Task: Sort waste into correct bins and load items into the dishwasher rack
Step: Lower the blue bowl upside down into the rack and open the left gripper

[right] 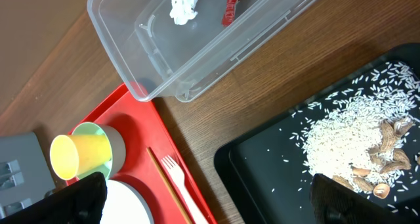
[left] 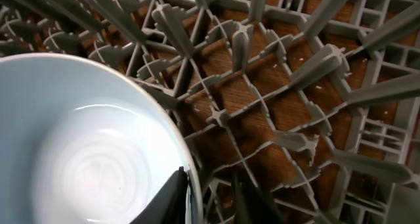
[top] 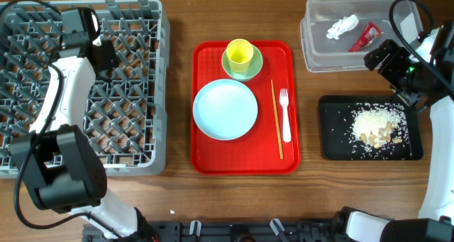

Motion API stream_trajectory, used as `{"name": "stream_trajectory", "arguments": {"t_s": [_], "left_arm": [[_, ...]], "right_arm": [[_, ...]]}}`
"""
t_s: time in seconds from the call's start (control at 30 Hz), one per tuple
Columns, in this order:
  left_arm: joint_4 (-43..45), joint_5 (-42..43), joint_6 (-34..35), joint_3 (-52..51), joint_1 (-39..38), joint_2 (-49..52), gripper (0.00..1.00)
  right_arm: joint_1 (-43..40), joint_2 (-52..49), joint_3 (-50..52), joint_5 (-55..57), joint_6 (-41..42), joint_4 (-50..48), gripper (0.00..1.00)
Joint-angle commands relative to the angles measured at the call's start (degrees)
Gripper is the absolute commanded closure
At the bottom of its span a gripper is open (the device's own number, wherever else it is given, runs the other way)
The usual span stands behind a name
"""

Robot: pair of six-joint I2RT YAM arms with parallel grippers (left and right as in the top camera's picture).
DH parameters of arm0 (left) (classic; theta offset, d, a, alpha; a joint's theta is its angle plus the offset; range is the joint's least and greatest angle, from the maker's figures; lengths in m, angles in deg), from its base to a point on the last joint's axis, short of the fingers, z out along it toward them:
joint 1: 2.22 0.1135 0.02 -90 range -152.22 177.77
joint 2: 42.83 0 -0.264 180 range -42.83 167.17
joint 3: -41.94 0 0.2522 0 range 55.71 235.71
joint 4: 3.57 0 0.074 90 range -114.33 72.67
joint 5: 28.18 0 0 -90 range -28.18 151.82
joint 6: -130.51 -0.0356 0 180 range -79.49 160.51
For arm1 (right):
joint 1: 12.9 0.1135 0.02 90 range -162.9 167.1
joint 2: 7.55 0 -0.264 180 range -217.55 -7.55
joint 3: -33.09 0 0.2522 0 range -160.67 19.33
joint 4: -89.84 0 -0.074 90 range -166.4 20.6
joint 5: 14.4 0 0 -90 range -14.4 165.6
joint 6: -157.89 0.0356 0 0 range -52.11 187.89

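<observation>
Our left gripper (left: 209, 184) straddles the bowl (left: 85, 152) rim at six o'clock, pinch unclear; right gripper (right: 216, 201) spread. Released tilted, bowl could topple inside the rack (left: 241, 46).

A tissue (top: 342, 26) and wrapper (top: 365, 37) are lying in the clear tub (top: 312, 52), rice (top: 374, 120) in the black tray (top: 332, 148). The yellow cup (top: 239, 53) is standing in a small green bowl beside the plate (top: 225, 109), fork (top: 285, 118) and chopsticks (top: 277, 121) on the red tray (top: 206, 158). The other bowl (left: 79, 152) is sitting in the rack (top: 131, 93).

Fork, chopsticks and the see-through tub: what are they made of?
Fork: probably plastic, plain white and smooth, moulded in one piece. Chopsticks: likely wood or bamboo, matte tan. Tub: clear plastic, slightly glossy; you can see straight through its walls.
</observation>
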Motion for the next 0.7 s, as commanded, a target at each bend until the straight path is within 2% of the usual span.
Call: {"name": "stream_trajectory", "arguments": {"t_s": [0.0,0.37,0.5,0.67], "left_arm": [[0.0,-3.2,-0.5,0.3,0.5,0.8,0.8],[-0.6,-2.4,-0.2,0.3,2.9,2.8,0.75],[0.0,-2.4,1.5,0.3,2.9,2.8,0.96],[0.0,2.3,3.3,0.3,2.6,-0.4,0.96]], "right_arm": [[-0.1,0.3,-0.3,-0.9,-0.1,-0.2,0.0],[-0.1,0.3,-0.3,-0.9,-0.2,-0.2,0.0],[-0.1,0.3,-0.3,-0.9,-0.2,-0.2,0.0],[-0.1,0.3,-0.3,-0.9,-0.2,-0.2,0.0]]}}
